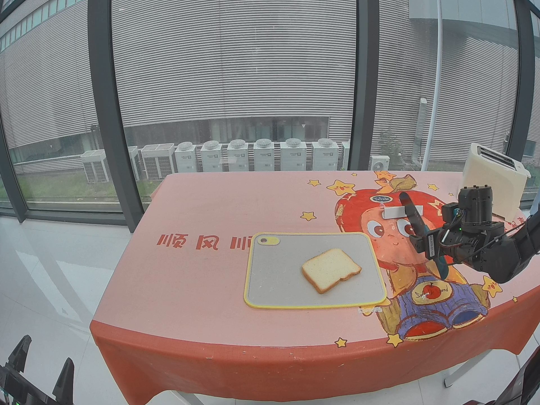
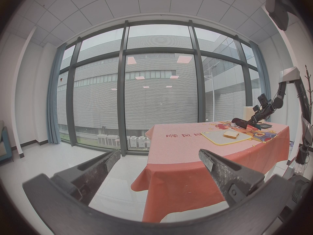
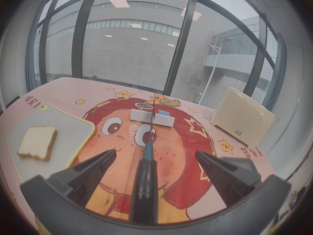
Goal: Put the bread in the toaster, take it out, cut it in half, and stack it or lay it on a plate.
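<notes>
Fingers (image 3: 94, 168) of the right gripper (image 3: 156, 153) stand apart on either side of the knife (image 3: 145, 186) handle, right of the cutting board (image 1: 270, 277) where the bread (image 1: 331, 269) lies, so closing off-centre could twist the blade in its white holder (image 3: 138, 115) or tip it over.

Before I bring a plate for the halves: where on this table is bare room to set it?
Bare: the cloth left of the cutting board and the strip behind it. Crowded: the right side, with the right gripper, jaws open astride the knife, the white rest and the toaster.
</notes>
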### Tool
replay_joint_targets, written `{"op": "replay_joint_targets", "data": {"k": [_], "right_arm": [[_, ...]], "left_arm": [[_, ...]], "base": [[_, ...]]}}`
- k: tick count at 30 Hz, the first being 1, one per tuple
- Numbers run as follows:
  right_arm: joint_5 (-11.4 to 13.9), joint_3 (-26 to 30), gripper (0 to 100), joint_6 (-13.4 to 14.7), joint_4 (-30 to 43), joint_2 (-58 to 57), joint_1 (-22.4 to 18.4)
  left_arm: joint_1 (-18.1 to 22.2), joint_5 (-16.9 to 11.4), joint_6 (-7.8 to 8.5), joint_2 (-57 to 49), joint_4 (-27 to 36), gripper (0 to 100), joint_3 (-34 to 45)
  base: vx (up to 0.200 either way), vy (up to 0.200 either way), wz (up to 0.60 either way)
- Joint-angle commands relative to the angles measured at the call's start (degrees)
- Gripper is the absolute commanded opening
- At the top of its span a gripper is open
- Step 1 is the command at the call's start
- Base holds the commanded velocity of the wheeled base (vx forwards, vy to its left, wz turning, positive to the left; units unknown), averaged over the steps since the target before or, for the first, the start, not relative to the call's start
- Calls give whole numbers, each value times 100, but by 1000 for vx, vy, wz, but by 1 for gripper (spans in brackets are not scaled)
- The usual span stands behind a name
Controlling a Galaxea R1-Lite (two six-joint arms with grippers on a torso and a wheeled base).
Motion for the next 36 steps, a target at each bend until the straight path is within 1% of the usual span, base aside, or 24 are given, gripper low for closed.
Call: {"op": "replay_joint_targets", "data": {"k": [1,28,29,36], "right_arm": [[-15,-21,100,3,-1,128,32],[-24,-21,100,47,-19,242,40],[-24,-13,0,38,-19,233,40],[-24,5,0,47,-19,233,40]], "left_arm": [[-1,-2,-1,9,-3,100,101],[-10,-2,-1,9,-3,100,101],[-1,-2,-1,9,-3,100,101],[-1,-2,-1,9,-3,100,101]], "base": [[0,0,0],[0,0,0],[0,0,0],[0,0,0]]}}
